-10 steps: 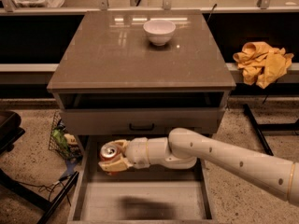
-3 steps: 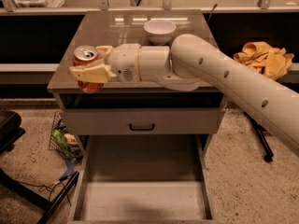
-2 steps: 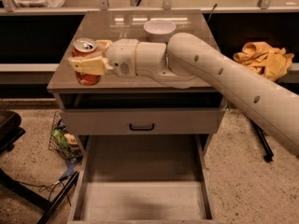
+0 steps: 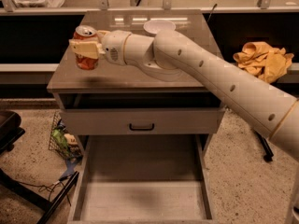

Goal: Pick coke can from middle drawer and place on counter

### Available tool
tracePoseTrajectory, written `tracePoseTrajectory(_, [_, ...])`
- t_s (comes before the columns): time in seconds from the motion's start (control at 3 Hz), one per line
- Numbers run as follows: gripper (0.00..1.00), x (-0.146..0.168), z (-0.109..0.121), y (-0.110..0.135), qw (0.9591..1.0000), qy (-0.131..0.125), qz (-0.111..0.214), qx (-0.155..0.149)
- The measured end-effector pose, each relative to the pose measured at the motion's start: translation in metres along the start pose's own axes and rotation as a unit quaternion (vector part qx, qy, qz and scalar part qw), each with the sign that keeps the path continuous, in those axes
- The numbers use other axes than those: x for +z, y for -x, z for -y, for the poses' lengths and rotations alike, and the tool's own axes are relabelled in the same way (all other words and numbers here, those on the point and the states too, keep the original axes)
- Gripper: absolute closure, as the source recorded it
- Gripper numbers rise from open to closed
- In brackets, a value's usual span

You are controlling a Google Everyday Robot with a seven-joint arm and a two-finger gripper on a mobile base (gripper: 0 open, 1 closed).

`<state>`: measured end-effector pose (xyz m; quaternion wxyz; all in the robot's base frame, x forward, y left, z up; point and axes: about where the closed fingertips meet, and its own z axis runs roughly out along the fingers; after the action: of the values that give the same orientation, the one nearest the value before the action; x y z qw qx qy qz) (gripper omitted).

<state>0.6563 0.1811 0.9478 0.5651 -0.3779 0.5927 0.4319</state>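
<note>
Coke can (image 4: pixel 87 62) is out of the middle drawer (image 4: pixel 145 197) and is over the left front part of the counter (image 4: pixel 187 85), upright, with its silver top facing up. In the camera view, the only one, the gripper (image 4: pixel 86 48) is clamped on the coke can at its middle, one tan finger (image 4: pixel 84 47) lying across the red side. The arm (image 4: pixel 210 73) reaches in from the right and crosses the counter in front of the white bowl (image 4: pixel 160 27), which is well apart from the can. A shadow lies on the counter under the can, so I judge that the can is a little above the surface, but I cannot tell this for sure. The middle drawer is pulled out below, its pale floor bare, and the upper drawer (image 4: pixel 140 121) with the black handle is closed.

The step in hand seems to be the placing. To do it well, the can should go straight down and keep upright until its bottom rests flat. It is near the left edge, so a place a little more inside is safer. The fingers should part only after contact, and then draw back sideways without pushing the can.

On the can I see white markings, but no word is readable.
</note>
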Motion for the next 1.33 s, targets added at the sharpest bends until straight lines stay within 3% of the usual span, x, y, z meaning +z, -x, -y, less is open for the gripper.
tracePoseTrajectory(0.33, [1.00, 0.023, 0.026, -0.014, 0.9993, -0.028, -0.024, -0.001])
tracePoseTrajectory(1.0, [1.00, 0.056, 0.061, -0.046, 0.9957, -0.037, -0.082, -0.022])
tracePoseTrajectory(1.33, [0.85, 0.059, 0.064, -0.049, 0.9952, -0.037, -0.088, -0.024])
